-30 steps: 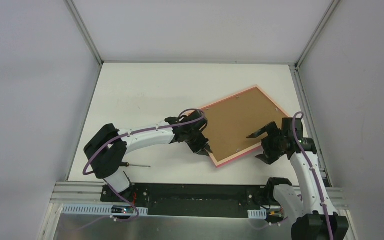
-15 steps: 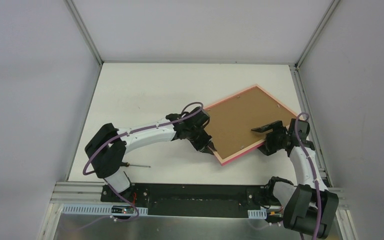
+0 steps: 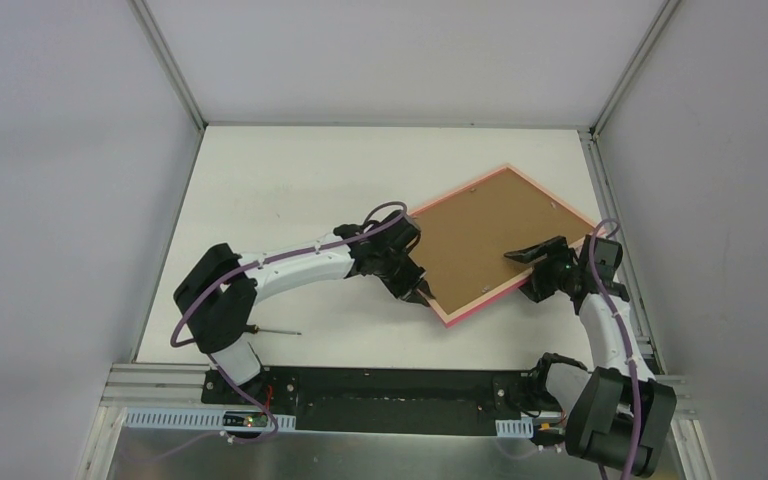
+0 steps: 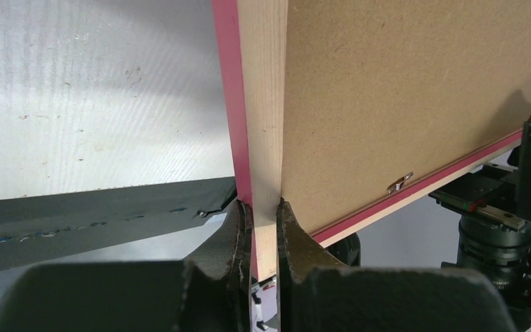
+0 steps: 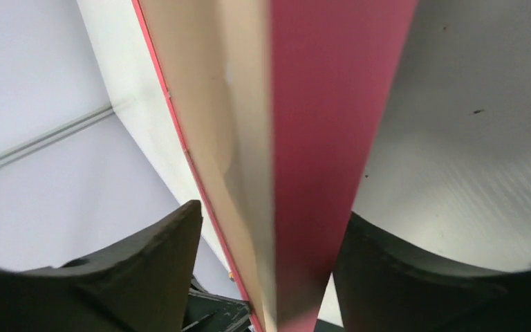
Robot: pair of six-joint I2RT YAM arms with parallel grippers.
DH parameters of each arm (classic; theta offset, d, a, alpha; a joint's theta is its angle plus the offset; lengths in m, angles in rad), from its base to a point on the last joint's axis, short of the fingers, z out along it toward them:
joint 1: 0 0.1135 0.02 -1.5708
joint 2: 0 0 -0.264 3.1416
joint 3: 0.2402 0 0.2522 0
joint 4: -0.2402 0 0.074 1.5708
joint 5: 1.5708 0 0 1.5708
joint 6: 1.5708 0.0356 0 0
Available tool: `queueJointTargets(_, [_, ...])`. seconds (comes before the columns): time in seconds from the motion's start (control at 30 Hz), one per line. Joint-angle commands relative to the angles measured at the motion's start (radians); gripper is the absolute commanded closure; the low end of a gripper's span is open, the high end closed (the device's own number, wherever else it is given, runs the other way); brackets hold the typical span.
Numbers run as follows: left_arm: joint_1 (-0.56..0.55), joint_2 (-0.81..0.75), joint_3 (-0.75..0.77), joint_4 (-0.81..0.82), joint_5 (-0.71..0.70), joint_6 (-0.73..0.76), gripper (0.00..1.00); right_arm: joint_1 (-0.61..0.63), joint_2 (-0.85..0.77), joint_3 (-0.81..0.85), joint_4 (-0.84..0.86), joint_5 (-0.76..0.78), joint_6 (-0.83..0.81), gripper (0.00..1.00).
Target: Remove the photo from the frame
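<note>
Left wrist: frame (image 4: 261, 104) edge pinched inside left pincer (image 4: 265, 209), near corner.

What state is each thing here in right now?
frame: back side up, clamped at its near-left edge
backing board: seated in the frame
left pincer: shut on the frame
right pincer: astride the frame's right edge, grip unclear
screwdriver: lying on the table, untouched
photo: not visible

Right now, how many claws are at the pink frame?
2. The left claw pinches the frame beside its near corner; the right claw sits around its right-hand edge, not yet closed.
</note>
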Motion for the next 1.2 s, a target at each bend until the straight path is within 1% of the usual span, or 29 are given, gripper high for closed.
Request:
queueJointTargets(0.0, [0.005,-0.049,0.029,0.062,0.019,-0.015,1.0,-0.002,-0.064,0.046,-0.098,0.091,-0.075,0.22])
queueJointTargets(0.03, [0.005,-0.051,0.027,0.062,0.016,-0.015,1.0,-0.002,-0.076,0.052,-0.118,0.102,-0.079,0.21])
queueJointTargets(0.07, [0.004,-0.051,0.027,0.062,0.013,-0.014,1.0,-0.002,-0.084,0.05,-0.116,0.093,-0.074,0.22])
queueJointTargets(0.1, [0.004,-0.05,0.027,0.062,0.011,-0.009,1.0,-0.002,-0.087,0.043,-0.103,0.081,-0.061,0.26])
queueJointTargets(0.13, [0.004,-0.05,0.027,0.062,0.009,-0.003,1.0,-0.002,-0.081,0.035,-0.084,0.071,-0.048,0.32])
queueJointTargets(0.17, [0.005,-0.048,0.025,0.062,0.008,0.001,1.0,-0.002,-0.074,0.028,-0.079,0.069,-0.039,0.41])
queueJointTargets(0.33, [0.004,-0.043,0.028,0.064,0.016,0.014,1.0,-0.002,-0.069,0.025,-0.058,0.105,-0.042,0.99])
queueJointTargets(0.4, [0.005,-0.048,0.041,0.062,0.022,0.041,1.0,-0.002,-0.074,0.052,-0.082,0.12,-0.074,1.0])
queueJointTargets(0.43, [0.004,-0.054,0.044,0.061,0.023,0.059,0.96,-0.002,-0.074,0.069,-0.099,0.122,-0.092,1.0])
queueJointTargets(0.47, [0.004,-0.064,0.043,0.062,0.022,0.079,0.84,-0.002,-0.07,0.09,-0.115,0.122,-0.109,1.0])
queueJointTargets(0.5, [0.004,-0.077,0.037,0.062,0.021,0.096,0.69,-0.002,-0.063,0.116,-0.141,0.129,-0.124,1.0])
queueJointTargets(0.53, [0.005,-0.097,0.027,0.062,0.018,0.114,0.57,-0.002,-0.056,0.138,-0.163,0.14,-0.137,1.0])
queueJointTargets(0.57, [0.006,-0.121,0.015,0.061,0.017,0.136,0.46,-0.001,-0.053,0.162,-0.182,0.154,-0.149,1.0])
queueJointTargets(0.63, [0.023,-0.173,-0.004,0.025,0.04,0.199,0.31,-0.001,-0.034,0.215,-0.234,0.177,-0.183,1.0])
queueJointTargets(0.67, [0.033,-0.206,-0.003,-0.015,0.048,0.251,0.24,-0.001,-0.019,0.249,-0.285,0.194,-0.209,1.0])
queueJointTargets(0.7, [0.044,-0.254,0.003,-0.062,0.042,0.315,0.21,0.003,-0.005,0.29,-0.333,0.211,-0.235,1.0])
queueJointTargets(0.8, [0.077,-0.366,0.077,-0.285,-0.018,0.542,0.17,0.013,0.025,0.389,-0.436,0.293,-0.313,1.0])
queueJointTargets(0.83, [0.096,-0.405,0.105,-0.374,-0.034,0.602,0.17,0.014,0.044,0.449,-0.502,0.325,-0.336,1.0])
queueJointTargets(0.9, [0.127,-0.488,0.152,-0.495,-0.079,0.704,0.16,0.016,0.086,0.548,-0.595,0.361,-0.381,1.0])
queueJointTargets(1.0, [0.176,-0.592,0.201,-0.622,-0.128,0.797,0.16,0.024,0.159,0.698,-0.732,0.428,-0.439,1.0])
queueJointTargets(1.07, [0.184,-0.634,0.226,-0.688,-0.154,0.836,0.17,0.028,0.216,0.801,-0.822,0.464,-0.457,1.0])
queueJointTargets(1.17, [0.185,-0.673,0.24,-0.736,-0.161,0.865,0.18,0.041,0.286,0.937,-0.937,0.53,-0.476,1.0])
